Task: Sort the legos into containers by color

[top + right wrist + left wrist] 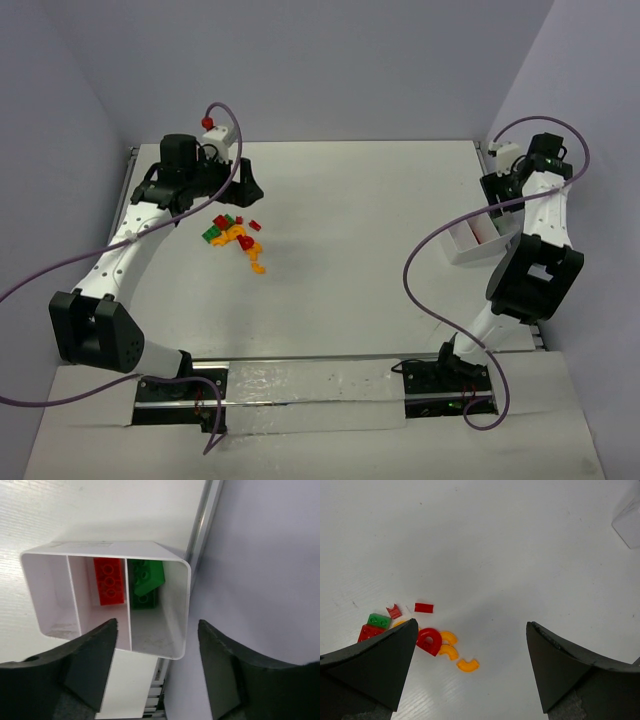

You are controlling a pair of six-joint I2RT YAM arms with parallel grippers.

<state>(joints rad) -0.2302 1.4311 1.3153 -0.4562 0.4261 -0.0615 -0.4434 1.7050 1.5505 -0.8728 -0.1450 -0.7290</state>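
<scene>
The legos (236, 238) lie in a loose pile on the bench (350, 260), close by the left hand (472, 627). That hand is spread open and empty, and the pile sits off toward its left finger, not centred in the gap. The container (186, 605) is well apart, under the right hand (157, 625), which is also open. It holds a red brick (109, 581) and green bricks (146, 577) in separate compartments. The left arm is far nearer the pile.

Flat white matte table (360, 230) is lying under everything. Pale lavender walls (330, 60) are enclosing it on three sides. Silver metal rail (204, 527) is running along its right edge. Looping purple cable (240, 145) is carrying a red cap (209, 121).
</scene>
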